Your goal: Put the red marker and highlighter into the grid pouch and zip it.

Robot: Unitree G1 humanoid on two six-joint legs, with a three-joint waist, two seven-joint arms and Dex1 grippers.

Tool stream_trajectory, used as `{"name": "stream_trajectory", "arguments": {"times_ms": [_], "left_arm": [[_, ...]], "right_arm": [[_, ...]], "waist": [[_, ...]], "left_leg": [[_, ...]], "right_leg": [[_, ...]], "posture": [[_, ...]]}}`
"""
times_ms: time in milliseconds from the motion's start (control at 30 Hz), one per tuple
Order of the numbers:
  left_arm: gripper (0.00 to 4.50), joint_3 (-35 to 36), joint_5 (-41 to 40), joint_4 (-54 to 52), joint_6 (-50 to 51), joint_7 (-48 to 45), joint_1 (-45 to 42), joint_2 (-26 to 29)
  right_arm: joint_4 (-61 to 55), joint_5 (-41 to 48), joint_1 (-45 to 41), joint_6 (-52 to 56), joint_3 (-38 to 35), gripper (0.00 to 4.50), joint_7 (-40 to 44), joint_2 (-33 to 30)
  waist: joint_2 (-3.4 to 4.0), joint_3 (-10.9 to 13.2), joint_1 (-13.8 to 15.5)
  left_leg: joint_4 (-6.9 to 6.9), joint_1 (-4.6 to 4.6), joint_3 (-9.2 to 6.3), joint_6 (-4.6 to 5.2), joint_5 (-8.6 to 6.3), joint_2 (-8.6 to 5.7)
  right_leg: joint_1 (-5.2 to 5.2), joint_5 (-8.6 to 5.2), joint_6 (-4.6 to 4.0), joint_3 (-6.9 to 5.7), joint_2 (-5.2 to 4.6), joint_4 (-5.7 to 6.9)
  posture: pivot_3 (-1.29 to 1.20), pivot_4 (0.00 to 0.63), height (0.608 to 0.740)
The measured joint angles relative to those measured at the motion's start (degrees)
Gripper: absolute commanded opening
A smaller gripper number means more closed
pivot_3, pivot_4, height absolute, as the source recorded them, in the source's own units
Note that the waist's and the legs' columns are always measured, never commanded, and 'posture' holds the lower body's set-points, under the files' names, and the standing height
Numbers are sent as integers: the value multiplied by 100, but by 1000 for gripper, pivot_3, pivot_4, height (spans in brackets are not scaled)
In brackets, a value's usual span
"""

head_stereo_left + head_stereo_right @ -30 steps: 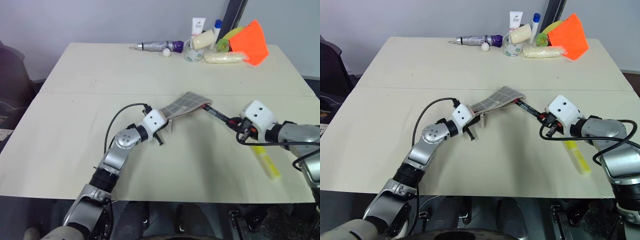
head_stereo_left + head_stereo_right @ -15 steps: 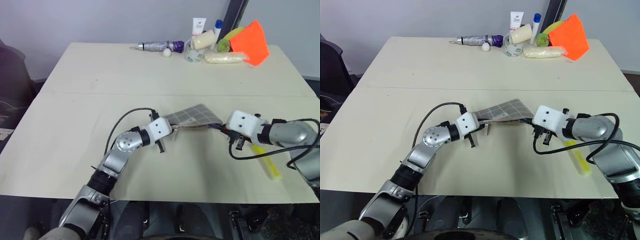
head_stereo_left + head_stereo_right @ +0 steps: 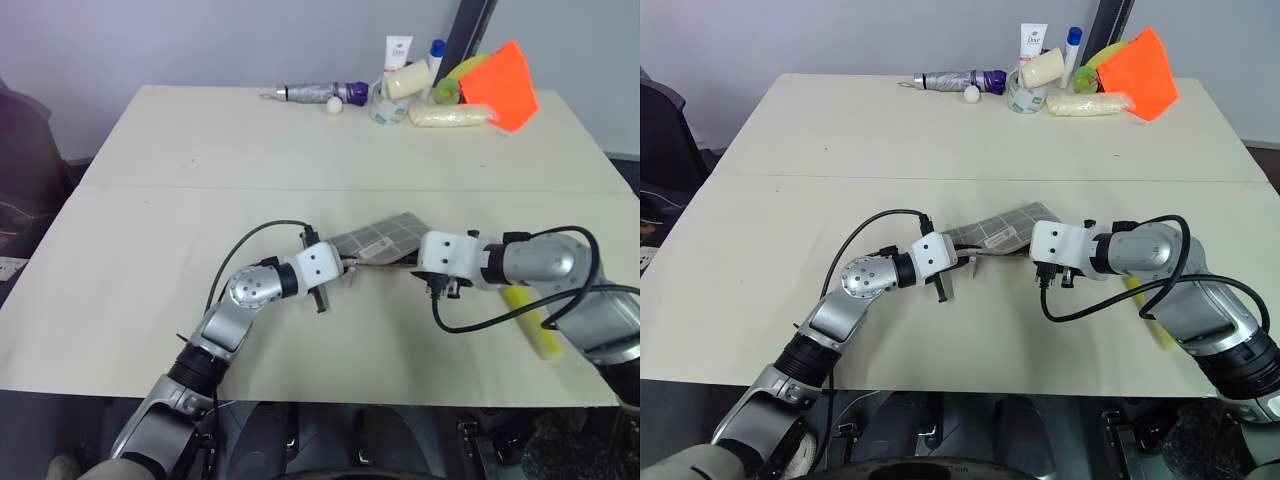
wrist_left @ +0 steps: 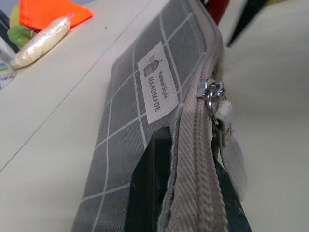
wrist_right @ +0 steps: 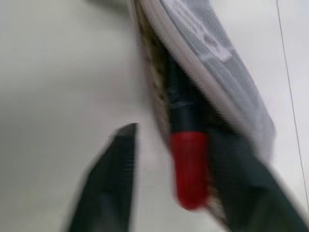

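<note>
left gripper (image 3: pixel 343 272): my fingers are clamped on the near-left edge of the pouch (image 3: pixel 385 238), by the zipper; one black finger (image 4: pixel 150 186) lies against the grid face under the label.
pouch: it lies mid-table between my two hands, its right end lifted a little, mouth facing right toward my right hand.
marker (image 5: pixel 186 145): black barrel mostly inside the pouch mouth, red end poking out on the right; its long axis runs along the pouch, left to right.
right gripper (image 3: pixel 428 268): at the pouch's right end, fingers spread apart either side of the marker's red end, one finger (image 5: pixel 108 181) clear of it; I judge I am not gripping it.
highlighter (image 3: pixel 530 320): lying on the table to the right and nearer than the pouch, behind my right forearm, long axis running near-to-far, slightly slanted.
nearer arm: my right hand is much closer to the highlighter; the left is busy holding the pouch.
next move, my guess: the marker needs a last nudge leftward, then my right hand must swing right and back for the highlighter.
</note>
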Motion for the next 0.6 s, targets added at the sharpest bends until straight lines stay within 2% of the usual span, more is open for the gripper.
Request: {"name": "stream_trajectory", "arguments": {"times_ms": [100, 200, 300, 400, 533, 600], "left_arm": [[0, 3, -2, -1, 27, 32, 4, -44], [0, 13, -7, 11, 110, 92, -4, -121], [0, 6, -5, 80, 118, 110, -26, -174], [0, 4, -6, 214, 116, 112, -83, -245], [0, 24, -7, 465, 94, 110, -229, -316], [0, 35, -7, 534, 81, 109, -259, -335]], "right_arm": [[-244, 327, 34, 301, -454, 3717, 25, 2], [-519, 693, 340, 712, -1208, 3717, 57, -70], [-630, 907, 993, 1121, -2014, 3717, 18, -82], [-657, 1043, 2016, 1490, -2918, 3717, -30, -48], [-610, 1105, 3302, 1874, -3965, 3717, -156, 435], [-606, 1157, 3535, 2015, -4195, 3717, -232, 588]], "waist": [[0, 0, 7], [0, 0, 15], [-1, -1, 13], [-1, -1, 34], [0, -2, 18], [6, -5, -21]], "left_leg": [[1, 0, -1, 1, 0, 0], [4, 0, -2, 3, -2, 0], [7, 1, -4, 6, -4, 0], [8, 6, -5, 8, -5, 0], [14, 12, -5, 11, -7, -1], [16, 17, -2, 11, -7, 0]], "right_leg": [[1, 0, 0, -1, -1, 0], [6, 0, 0, -2, -2, -1], [12, 0, 0, -4, -4, -3], [21, 0, 0, -7, -4, -3], [29, 0, 1, -7, -3, -2], [28, 2, 4, -3, -2, 3]], "posture": [[0, 150, 740], [0, 150, 740], [0, 150, 740], [0, 150, 740], [0, 150, 740], [0, 150, 740]]}}
